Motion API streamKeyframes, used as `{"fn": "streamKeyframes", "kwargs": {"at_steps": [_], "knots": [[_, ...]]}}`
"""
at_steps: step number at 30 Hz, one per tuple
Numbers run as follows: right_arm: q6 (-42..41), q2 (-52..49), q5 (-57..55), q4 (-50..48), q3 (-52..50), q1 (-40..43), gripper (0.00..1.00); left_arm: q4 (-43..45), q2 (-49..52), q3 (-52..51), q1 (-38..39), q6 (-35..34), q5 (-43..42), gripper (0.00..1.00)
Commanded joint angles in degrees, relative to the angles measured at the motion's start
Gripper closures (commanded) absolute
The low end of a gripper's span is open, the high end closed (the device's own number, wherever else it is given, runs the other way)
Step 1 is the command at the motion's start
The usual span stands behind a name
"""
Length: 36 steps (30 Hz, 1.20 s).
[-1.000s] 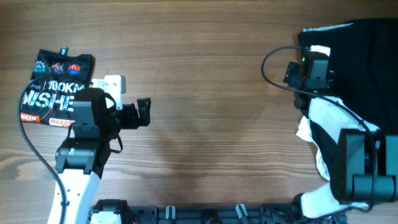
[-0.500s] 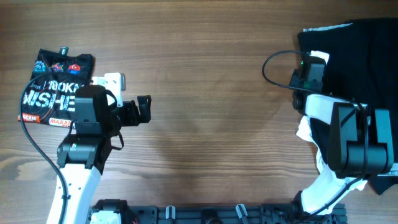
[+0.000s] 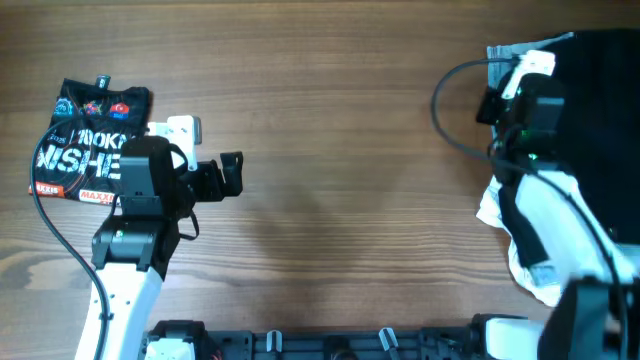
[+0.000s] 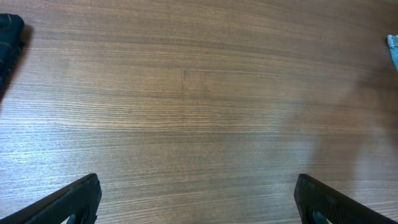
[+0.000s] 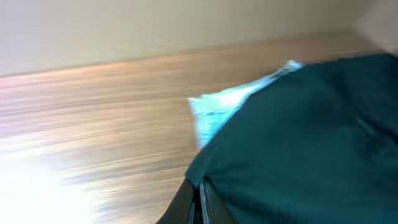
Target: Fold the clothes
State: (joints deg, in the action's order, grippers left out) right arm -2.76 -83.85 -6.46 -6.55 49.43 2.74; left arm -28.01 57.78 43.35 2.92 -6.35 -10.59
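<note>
Overhead and wrist views of a two-arm workstation. The clothes (image 3: 590, 120) are heaped at the far right corner of the wooden table (image 3: 350, 120). A black garment (image 3: 600, 90) forms most of the heap. A strip of light-blue denim (image 3: 505, 52) is exposed along its far left edge. A patch of pale fabric (image 3: 492, 212) is seen at the near left side of the heap, partly covered by the right arm.

The right gripper (image 3: 495, 98) is positioned at the left edge of the black garment, with its black cable (image 3: 440, 110) looped out over the bare wood. In the blurred right wrist view the black garment (image 5: 311, 137) fills the right half. The denim (image 5: 236, 102) is shown just beyond it, and bare table lies to the left. The right jaws are pressed together.

The left gripper (image 3: 232, 176) is held over bare table, well apart from the clothes, and is directed toward the middle of the table. In the left wrist view its fingertips (image 4: 74, 199) are seen at the lower corners. The jaws are spread wide, with only wood grain between them. A small black printed T-shirt (image 3: 90, 140) lies flat at the far left, just beside the left arm.
</note>
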Motion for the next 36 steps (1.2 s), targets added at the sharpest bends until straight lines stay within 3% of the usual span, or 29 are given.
{"fn": "streamKeyframes", "kwargs": {"at_steps": [1, 5, 9, 11, 12, 14, 19, 22, 26, 28, 32, 36], "knots": [[-4.8, 6.5, 17.0, 1.0, 0.9, -9.3, 0.94, 0.1, 0.2, 1.0, 0.2, -0.5, -0.5, 0.0], [-14.9, 3.9, 16.9, -1.5, 0.9, -18.6, 0.94, 0.1, 0.2, 1.0, 0.2, -0.6, -0.5, 0.0], [-22.0, -0.2, 16.2, -23.6, 0.9, -25.4, 0.89, 0.1, 0.2, 1.0, 0.2, -0.6, -0.5, 0.0], [-25.6, -2.2, 11.2, -28.6, 0.9, -26.9, 0.81, 0.1, 0.2, 1.0, 0.2, -0.6, -0.5, 0.0], [-26.2, -2.9, 9.4, -26.7, 0.9, -26.9, 0.71, 0.1, 0.2, 1.0, 0.2, -0.6, -0.5, 0.0], [-23.9, -3.6, 6.1, -17.8, 0.9, -26.6, 0.0, 0.1, 0.1, 1.0, 0.2, -0.6, -0.6, 0.0], [-12.4, -1.8, 2.6, 6.6, 0.9, -24.4, 0.0, 1.9, 0.1, 1.0, 0.2, -0.6, -3.9, 0.0], [-10.4, 0.9, 2.4, 18.1, 0.9, -23.2, 0.0, 4.3, 0.2, 1.0, 0.2, -0.6, -10.2, 0.0], [-12.0, 6.0, 1.8, 30.8, 0.9, -22.4, 0.0, 5.1, 1.4, 0.9, 0.3, -1.9, -17.0, 0.0], [-17.6, 8.5, -2.8, 37.9, 0.9, -21.2, 0.0, 4.9, 4.0, 0.9, 2.3, -4.7, -17.3, 0.0], [-24.3, 12.3, -5.6, 46.4, 0.9, -14.9, 0.0, 6.3, 12.5, 0.9, 10.9, -6.1, -17.2, 0.0], [-23.6, 14.5, -4.2, 49.8, 0.9, -7.5, 0.01, 13.5, 25.4, 0.9, 22.3, -16.2, -17.2, 0.0]]}}
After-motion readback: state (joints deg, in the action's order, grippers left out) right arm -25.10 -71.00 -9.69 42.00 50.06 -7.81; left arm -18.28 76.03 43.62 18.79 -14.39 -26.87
